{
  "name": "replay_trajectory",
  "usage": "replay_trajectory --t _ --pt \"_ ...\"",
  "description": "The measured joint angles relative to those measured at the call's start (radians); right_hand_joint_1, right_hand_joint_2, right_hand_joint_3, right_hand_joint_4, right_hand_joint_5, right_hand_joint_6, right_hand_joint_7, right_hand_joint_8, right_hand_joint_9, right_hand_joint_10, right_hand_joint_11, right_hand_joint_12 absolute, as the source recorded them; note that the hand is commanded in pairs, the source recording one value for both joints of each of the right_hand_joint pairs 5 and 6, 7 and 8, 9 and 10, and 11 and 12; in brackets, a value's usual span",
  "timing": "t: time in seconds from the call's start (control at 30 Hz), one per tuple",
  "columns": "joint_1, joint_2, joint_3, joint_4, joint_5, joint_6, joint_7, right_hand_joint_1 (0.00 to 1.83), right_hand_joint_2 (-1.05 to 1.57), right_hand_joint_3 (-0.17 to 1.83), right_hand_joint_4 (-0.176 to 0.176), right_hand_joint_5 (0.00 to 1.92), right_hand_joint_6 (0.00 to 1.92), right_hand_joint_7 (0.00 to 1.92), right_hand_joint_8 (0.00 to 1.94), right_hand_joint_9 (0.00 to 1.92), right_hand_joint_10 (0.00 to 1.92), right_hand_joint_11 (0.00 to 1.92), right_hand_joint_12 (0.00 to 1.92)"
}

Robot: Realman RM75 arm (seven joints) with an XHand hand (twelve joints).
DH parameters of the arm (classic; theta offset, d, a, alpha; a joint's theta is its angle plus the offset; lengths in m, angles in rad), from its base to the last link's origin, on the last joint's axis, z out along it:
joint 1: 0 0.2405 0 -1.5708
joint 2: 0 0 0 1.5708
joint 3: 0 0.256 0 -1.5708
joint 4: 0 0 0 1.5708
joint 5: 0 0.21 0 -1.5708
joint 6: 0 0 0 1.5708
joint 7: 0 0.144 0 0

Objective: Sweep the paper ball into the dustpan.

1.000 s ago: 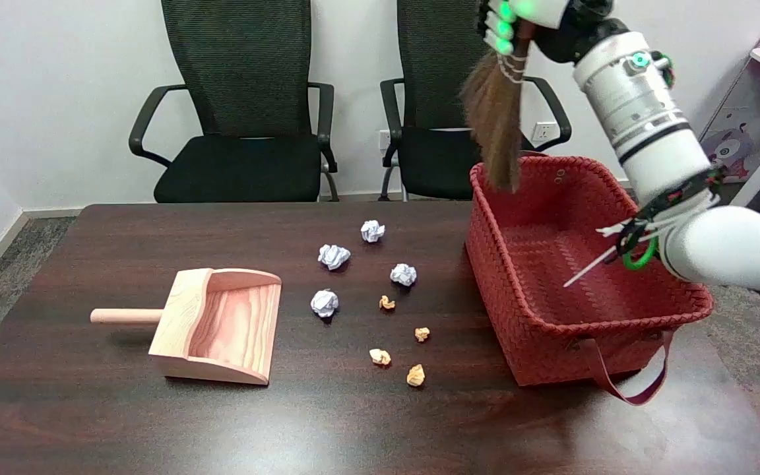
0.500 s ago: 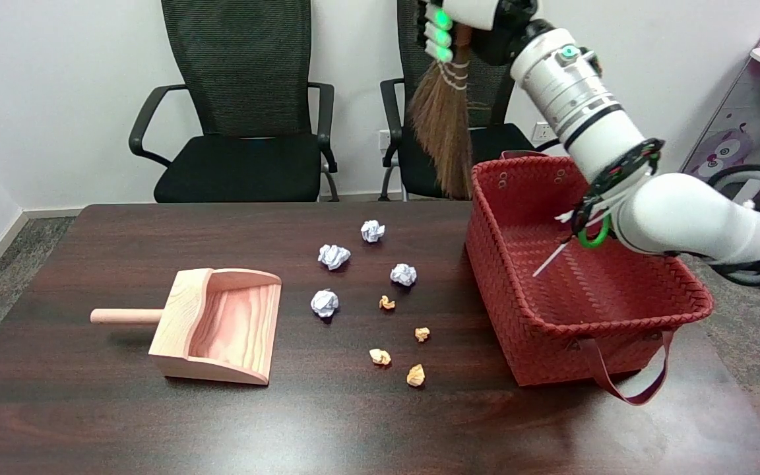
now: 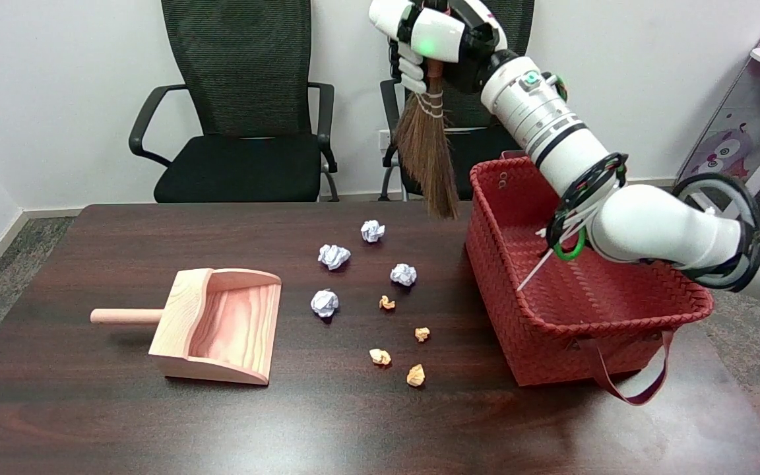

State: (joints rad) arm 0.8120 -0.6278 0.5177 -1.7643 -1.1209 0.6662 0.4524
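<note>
My right hand (image 3: 429, 36) grips the handle of a small brown broom (image 3: 427, 155) high above the table's far edge, bristles hanging down. The bristle tips hover in the air above and right of the farthest white paper ball (image 3: 372, 231). Several white paper balls (image 3: 334, 256) and several smaller orange ones (image 3: 415, 375) lie scattered on the dark table between the dustpan and the basket. The wooden dustpan (image 3: 218, 323) lies at the left, its mouth facing the balls and its handle pointing left.
A red woven basket (image 3: 525, 310) stands on the table's right side, under my right arm. Two black office chairs (image 3: 241, 132) stand behind the table (image 3: 90, 409). A shelf edge shows at the far right.
My right arm has swung left and the broom with it, from over the basket to beyond its left rim and lower toward the table. Balls and dustpan have not moved.
</note>
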Motion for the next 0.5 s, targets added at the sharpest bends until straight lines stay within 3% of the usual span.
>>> replay_trajectory --t 0.5 --pt "-0.015 -0.038 -0.041 0.045 -0.036 0.02 -0.004 1.03 1.57 0.91 0.176 1.92 1.92 1.92 1.92 1.92 1.92 1.92 1.92"
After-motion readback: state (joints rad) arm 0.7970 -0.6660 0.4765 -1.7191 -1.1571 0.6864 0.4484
